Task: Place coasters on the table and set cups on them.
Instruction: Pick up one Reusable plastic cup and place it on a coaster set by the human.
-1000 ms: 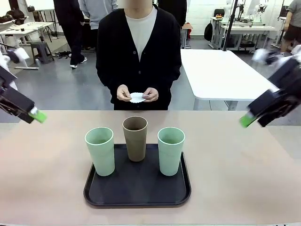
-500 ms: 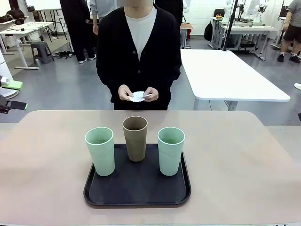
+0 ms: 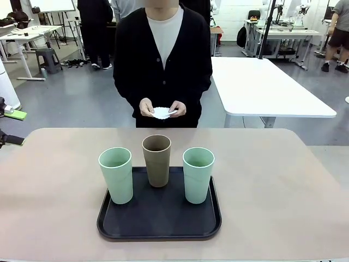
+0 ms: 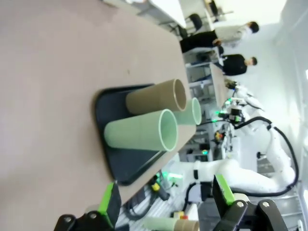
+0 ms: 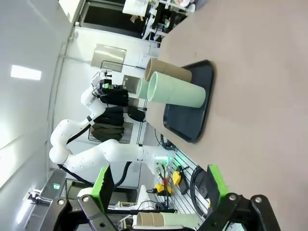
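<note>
Three cups stand on a black tray (image 3: 158, 221) on the beige table (image 3: 283, 185): a mint one (image 3: 116, 176) at left, a tan-brown one (image 3: 156, 161) behind the middle, a mint one (image 3: 198, 176) at right. Across the table a person holds the white lacy coasters (image 3: 161, 113) in both hands at waist height. My left gripper (image 3: 22, 127) peeks in at the far left edge, well away from the cups. In its wrist view the left gripper (image 4: 166, 197) is open and empty, facing the cups (image 4: 139, 132). My right gripper (image 5: 159, 185) is open and empty too, with the cups (image 5: 175, 94) far ahead of it.
A white-topped table (image 3: 262, 87) stands behind at the right. Other people walk about in the background. Bare beige tabletop lies on both sides of the tray and between the tray and the person.
Both arms have drawn back to the sides: the right one has left the front view, the left one shows at the edge. The person still holds the coasters.
</note>
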Controlling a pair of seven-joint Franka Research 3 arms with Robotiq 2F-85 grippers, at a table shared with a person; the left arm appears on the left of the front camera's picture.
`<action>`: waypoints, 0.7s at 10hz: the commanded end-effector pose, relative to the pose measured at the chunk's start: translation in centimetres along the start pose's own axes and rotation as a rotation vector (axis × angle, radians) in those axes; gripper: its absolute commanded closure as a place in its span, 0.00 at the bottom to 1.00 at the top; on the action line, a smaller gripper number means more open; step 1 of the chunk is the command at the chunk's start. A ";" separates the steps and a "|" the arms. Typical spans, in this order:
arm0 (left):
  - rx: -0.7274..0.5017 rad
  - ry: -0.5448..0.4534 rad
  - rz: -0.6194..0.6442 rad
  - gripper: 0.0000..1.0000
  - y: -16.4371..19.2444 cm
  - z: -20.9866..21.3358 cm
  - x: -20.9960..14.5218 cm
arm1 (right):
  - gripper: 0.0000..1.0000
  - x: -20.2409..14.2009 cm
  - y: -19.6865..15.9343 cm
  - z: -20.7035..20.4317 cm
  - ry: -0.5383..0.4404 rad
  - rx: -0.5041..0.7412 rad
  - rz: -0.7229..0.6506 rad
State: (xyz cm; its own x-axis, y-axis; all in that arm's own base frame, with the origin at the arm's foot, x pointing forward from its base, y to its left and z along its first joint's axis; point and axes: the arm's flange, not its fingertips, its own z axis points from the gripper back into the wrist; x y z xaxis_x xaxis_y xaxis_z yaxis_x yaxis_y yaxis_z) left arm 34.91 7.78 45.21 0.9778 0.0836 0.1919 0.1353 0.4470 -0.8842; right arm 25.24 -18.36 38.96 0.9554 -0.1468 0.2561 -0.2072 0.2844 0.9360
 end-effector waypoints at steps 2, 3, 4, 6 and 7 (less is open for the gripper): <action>0.044 0.020 0.050 0.00 -0.7 0.9 -0.8 | 0.00 -5.5 0.7 -5.4 -0.009 -0.022 0.010; 0.062 0.034 0.060 0.00 -0.7 1.0 -1.0 | 0.00 -5.5 0.8 -5.4 -0.011 -0.025 0.005; 0.076 0.042 0.065 0.00 -0.5 1.4 -1.2 | 0.00 -5.5 0.9 -5.5 -0.005 -0.024 0.004; 0.049 0.021 0.047 0.00 0.0 0.9 -0.7 | 0.00 -0.3 0.0 0.1 0.011 -0.036 -0.011; 0.049 0.021 0.047 0.00 0.0 0.9 -0.7 | 0.00 -0.3 0.0 0.1 0.011 -0.036 -0.011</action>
State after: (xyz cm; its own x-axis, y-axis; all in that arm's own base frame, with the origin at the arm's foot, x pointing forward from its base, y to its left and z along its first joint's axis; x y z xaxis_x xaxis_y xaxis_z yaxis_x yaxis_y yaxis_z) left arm 33.98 8.55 45.50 0.9877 0.0801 0.1340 0.0770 0.4968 -0.8645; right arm 24.84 -18.33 38.96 0.9618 -0.1347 0.2385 -0.1862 0.3171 0.9299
